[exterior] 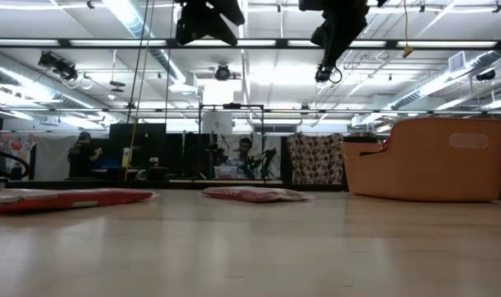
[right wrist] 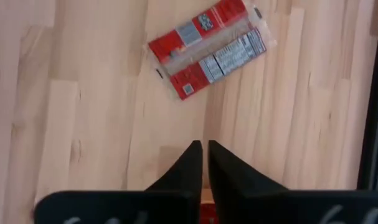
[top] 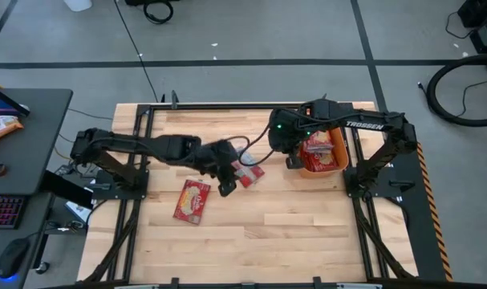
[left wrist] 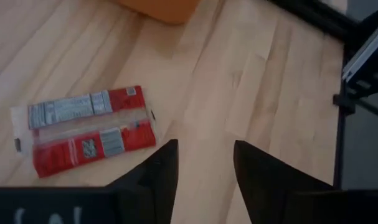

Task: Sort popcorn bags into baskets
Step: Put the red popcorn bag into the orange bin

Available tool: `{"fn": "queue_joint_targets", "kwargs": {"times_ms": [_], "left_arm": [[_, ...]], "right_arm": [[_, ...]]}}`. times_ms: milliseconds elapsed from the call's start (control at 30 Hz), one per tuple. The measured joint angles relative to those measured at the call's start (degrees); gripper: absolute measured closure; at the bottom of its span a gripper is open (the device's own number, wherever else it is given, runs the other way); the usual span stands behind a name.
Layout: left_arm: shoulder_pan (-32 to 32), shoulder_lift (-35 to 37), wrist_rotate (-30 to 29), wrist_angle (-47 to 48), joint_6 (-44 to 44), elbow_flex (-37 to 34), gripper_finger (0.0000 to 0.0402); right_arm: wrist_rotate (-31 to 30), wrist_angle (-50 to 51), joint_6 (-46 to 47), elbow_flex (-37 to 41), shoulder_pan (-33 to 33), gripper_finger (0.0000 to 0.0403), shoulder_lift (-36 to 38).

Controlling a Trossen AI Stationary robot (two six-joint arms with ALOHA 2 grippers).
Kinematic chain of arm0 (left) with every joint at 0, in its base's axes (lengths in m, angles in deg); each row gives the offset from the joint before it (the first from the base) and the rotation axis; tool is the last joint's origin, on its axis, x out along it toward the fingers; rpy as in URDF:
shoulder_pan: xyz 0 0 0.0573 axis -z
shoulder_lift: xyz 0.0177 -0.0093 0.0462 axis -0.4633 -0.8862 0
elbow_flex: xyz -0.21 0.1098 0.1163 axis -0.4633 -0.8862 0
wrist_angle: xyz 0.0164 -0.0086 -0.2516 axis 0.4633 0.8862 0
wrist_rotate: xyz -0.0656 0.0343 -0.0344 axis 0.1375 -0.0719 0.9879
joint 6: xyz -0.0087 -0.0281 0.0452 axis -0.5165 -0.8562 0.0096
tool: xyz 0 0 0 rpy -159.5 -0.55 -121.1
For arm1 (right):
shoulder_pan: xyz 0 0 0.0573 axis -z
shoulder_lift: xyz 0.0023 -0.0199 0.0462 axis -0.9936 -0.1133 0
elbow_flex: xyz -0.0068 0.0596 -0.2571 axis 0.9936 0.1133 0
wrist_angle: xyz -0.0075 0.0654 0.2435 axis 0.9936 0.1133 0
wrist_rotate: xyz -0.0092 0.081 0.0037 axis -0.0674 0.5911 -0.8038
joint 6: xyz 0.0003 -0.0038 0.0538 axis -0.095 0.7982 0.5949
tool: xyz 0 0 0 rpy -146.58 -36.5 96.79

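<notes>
Red flat packets with nutrition print on the back. Left gripper hovers above the table, fingers apart, empty, over a back-side-up popcorn bag near mid-table. Right gripper has its fingers nearly together, holding nothing visible, just beside the orange basket. Two bags lie on the table; second bag sits face-up nearer the front edge. At least one more packet lies inside the single basket.

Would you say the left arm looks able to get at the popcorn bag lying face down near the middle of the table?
Probably yes: the left gripper hangs open above the bare table close beside that popcorn bag, and nothing lies between them.
</notes>
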Motion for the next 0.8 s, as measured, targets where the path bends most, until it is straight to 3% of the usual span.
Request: {"fn": "queue_joint_targets", "kwargs": {"times_ms": [200,433,600,800], "left_arm": [[4.94,-0.06,-5.08,0.64,0.92,-3.36,0.0242],[7.81,-0.8,-18.28,1.27,11.11,-10.95,0.0241],[6.67,-0.69,-24.18,-4.57,18.87,-17.57,0.0241],[3.35,-0.75,-24.41,-21.03,31.6,-26.88,0.0235]], "right_arm": [[1.1,-6.44,0.8,0.89,0.02,0.0328,0.0],[1.93,-13.09,2.26,3.97,0.09,0.0294,-0.11],[1.62,-12.57,8.66,3.98,-0.29,0.0288,-0.11],[1.54,-13.11,14.44,3.98,-3.36,0.0288,-0.11]]}}
